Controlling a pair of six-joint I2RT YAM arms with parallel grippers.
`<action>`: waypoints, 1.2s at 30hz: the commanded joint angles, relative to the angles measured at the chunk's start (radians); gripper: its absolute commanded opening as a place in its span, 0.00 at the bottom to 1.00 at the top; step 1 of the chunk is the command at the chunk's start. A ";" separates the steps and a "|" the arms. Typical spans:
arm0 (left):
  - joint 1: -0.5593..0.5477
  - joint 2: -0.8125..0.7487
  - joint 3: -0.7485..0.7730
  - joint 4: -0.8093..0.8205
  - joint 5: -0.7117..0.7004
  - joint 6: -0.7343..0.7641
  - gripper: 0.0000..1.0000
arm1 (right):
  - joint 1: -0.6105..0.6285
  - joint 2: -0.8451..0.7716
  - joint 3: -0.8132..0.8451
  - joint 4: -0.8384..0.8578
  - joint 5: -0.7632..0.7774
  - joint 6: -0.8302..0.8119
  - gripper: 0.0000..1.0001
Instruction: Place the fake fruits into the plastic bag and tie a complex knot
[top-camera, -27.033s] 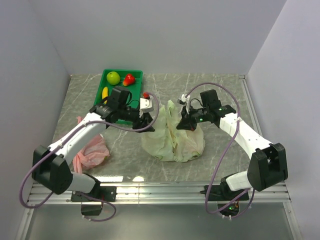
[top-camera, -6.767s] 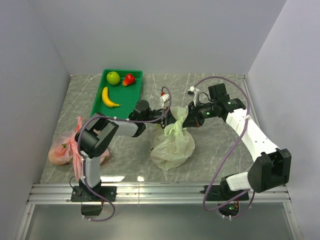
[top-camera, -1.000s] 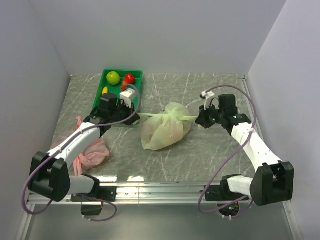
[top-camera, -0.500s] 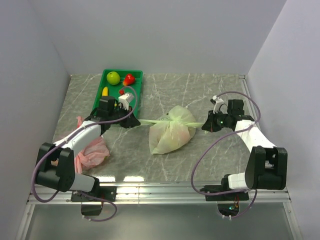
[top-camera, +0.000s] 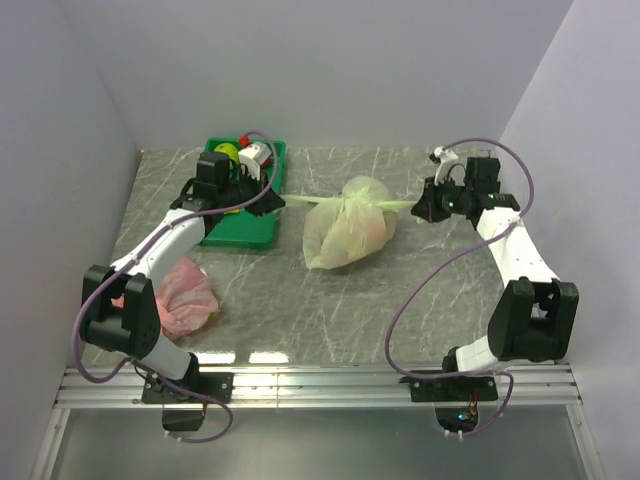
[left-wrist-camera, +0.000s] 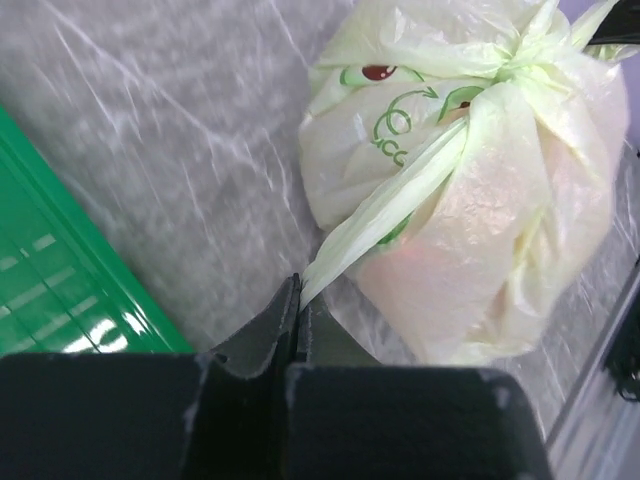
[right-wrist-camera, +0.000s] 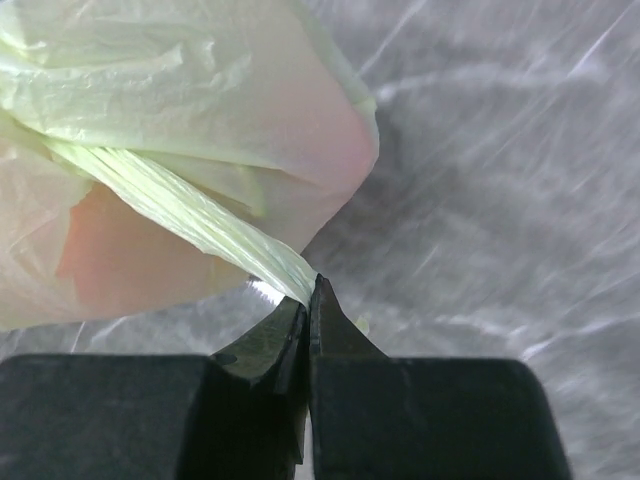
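Pinching one stretched handle strip (left-wrist-camera: 400, 195) of the pale green plastic bag (top-camera: 345, 238) in the left gripper (left-wrist-camera: 297, 300), fingertips pressed together with only the thin film between them. Same on the other side: right gripper (right-wrist-camera: 308, 300) squeezed tight on the opposite handle strip (right-wrist-camera: 190, 215), twisted into a narrow cord. Both strips drawn taut, running straight from each set of fingertips to a knot (top-camera: 347, 200) at the top of the bag. Bag itself midway between the two grippers, bulging and closed, sagging below the line of the strips; hard to say whether its lower end rests on the grey marbled table (top-camera: 420, 300). Orange-pink fake fruits (right-wrist-camera: 120, 250) glowing through the film close ahead of the right fingertips, with green print and a small brown round mark (left-wrist-camera: 377, 72) on the side facing the left gripper. Behind and beneath the left gripper, a green tray (left-wrist-camera: 60, 280), with a green apple (top-camera: 228, 151) at its far end, partly hidden by the left wrist. Further back along the left arm, toward its base, a crumpled pink bag (top-camera: 185, 295) flat on the table.
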 joint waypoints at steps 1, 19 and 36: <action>0.100 0.026 0.066 0.000 -0.212 0.042 0.00 | -0.058 0.062 0.077 -0.001 0.267 -0.067 0.00; 0.005 0.108 -0.083 0.048 -0.259 0.094 0.00 | 0.014 0.162 -0.037 0.070 0.276 -0.018 0.00; 0.025 0.000 0.090 -0.168 -0.136 0.145 0.99 | 0.014 0.041 0.029 -0.078 0.212 -0.075 0.82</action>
